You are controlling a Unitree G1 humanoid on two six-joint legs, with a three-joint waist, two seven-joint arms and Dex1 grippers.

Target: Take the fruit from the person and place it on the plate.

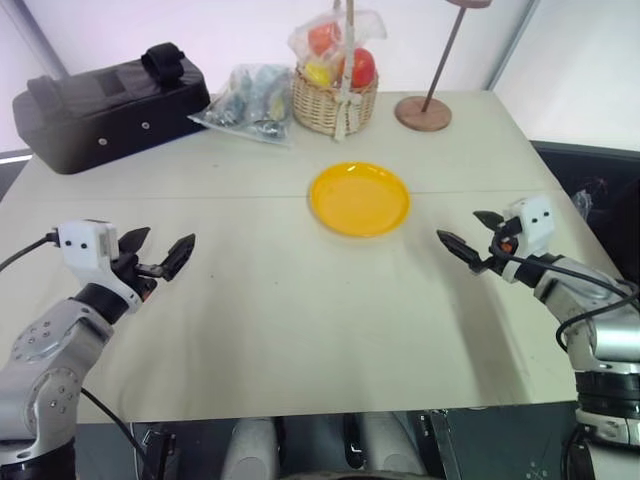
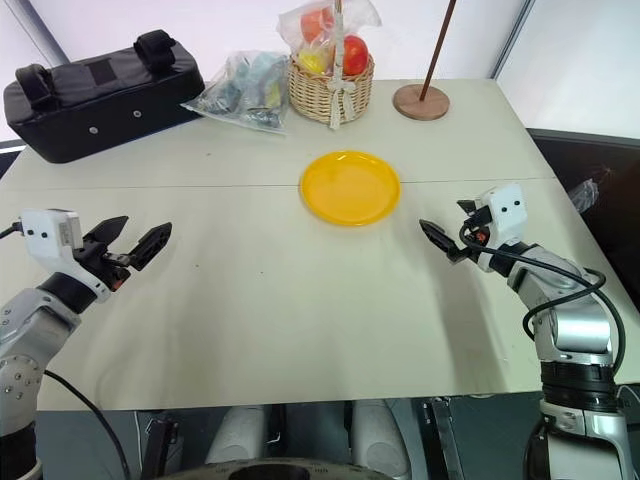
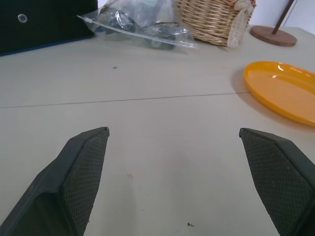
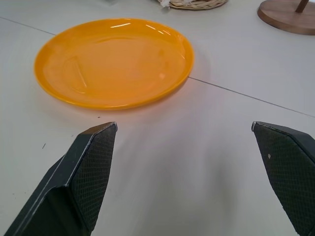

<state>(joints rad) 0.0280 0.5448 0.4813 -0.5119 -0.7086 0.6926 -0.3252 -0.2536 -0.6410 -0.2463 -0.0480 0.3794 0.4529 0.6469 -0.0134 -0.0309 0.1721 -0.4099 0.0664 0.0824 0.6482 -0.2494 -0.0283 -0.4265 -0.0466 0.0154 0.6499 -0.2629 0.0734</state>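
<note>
- Two grippers hover above the table (image 1: pixel 300 330), one at each side, both with jaws spread wide and nothing between them: the left gripper (image 1: pixel 158 252) and the right gripper (image 1: pixel 470 238).
- Between them, a little farther back on the table, sits the plate (image 1: pixel 360 198), bare.
- From the right gripper the plate lies ahead and toward the robot's left, near; the right wrist view has it just past the fingertips (image 4: pixel 93 162). From the left gripper it lies off to the right and farther away, so the right arm looks the nearer one for setting anything down there.
- No loose orange fruit and no person's hand can be seen, so I judge the handover has not begun; which arm should reach depends on where the hand comes in.
- At the back edge stand a wicker basket (image 1: pixel 333 102) of plastic-wrapped fruit, a clear bag (image 1: pixel 250 100), a black case (image 1: pixel 105 105) and a wooden stand base (image 1: pixel 423 113).
- No brand, label or writing is legible on anything.
</note>
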